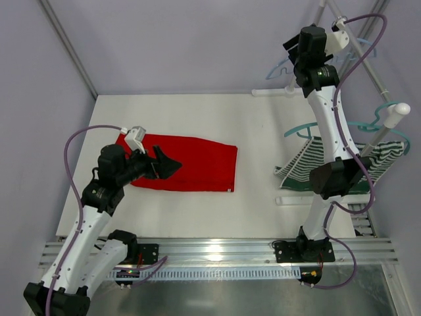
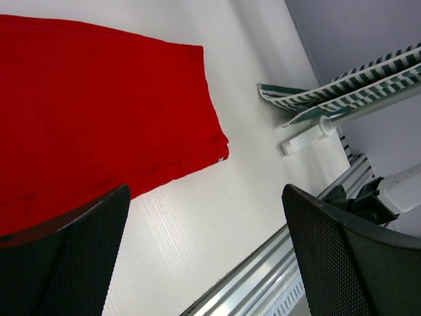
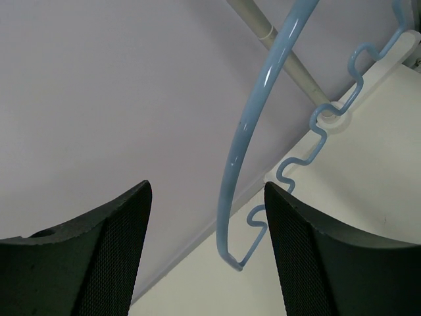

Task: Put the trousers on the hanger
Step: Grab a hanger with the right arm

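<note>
The trousers [image 1: 197, 164] are seen lying folded flat on the white bench [image 1: 263, 118], left of centre. Their left end is covered in the top view by the left hand [image 1: 164, 164], whose fingers are spread wide with nothing held between them. In the left wrist view the red cloth [image 2: 99, 99] is cut off at the left edge. The left hand [image 2: 205, 191] does not touch it. A small striped trim at the cloth's near right corner is barely made out.

The hanger [image 1: 279, 68] is found at the far right, largely hidden behind the raised right arm. In the right wrist view its pale blue arc and wavy bar [image 3: 253, 112] are seen between the parted fingers of the right hand [image 3: 205, 187]. No contact can be confirmed, and the hook is cut off.

A green-and-white striped garment [image 1: 299, 168] is draped near the right edge, partly hidden by the right arm. Just above it, a darker teal hanger [image 1: 299, 128] is only partly shown.
</note>
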